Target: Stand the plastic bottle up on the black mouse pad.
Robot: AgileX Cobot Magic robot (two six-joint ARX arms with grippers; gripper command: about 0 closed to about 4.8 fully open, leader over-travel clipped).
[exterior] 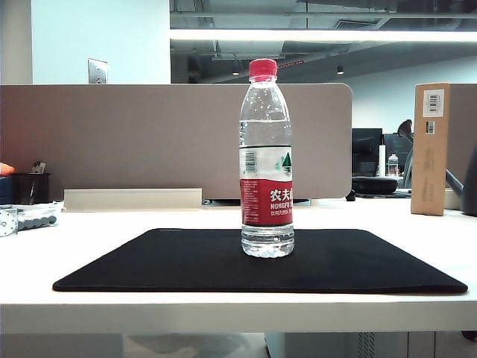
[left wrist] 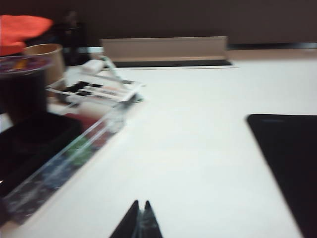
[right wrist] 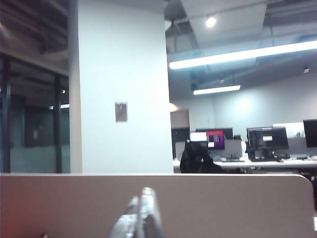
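The plastic bottle (exterior: pixel 266 160), clear with a red cap and a red-and-white label, stands upright on the black mouse pad (exterior: pixel 149 265), a little right of its middle. Nothing touches it. In the left wrist view my left gripper (left wrist: pixel 140 203) is shut and empty over the bare white table, with a corner of the mouse pad (left wrist: pixel 292 163) off to one side. My right gripper (right wrist: pixel 141 196) is shut and empty. It is raised and faces the grey divider (right wrist: pixel 237 203) and the office beyond. The bottle shows in neither wrist view.
A grey divider (exterior: pixel 149 142) closes the back of the table, with a beige strip (exterior: pixel 133 198) at its foot. A tall cardboard box (exterior: pixel 431 149) stands at the back right. On the left lie a clear tray (left wrist: pixel 74 153), a paper cup (left wrist: pixel 47 54) and small desk clutter (exterior: pixel 30 216).
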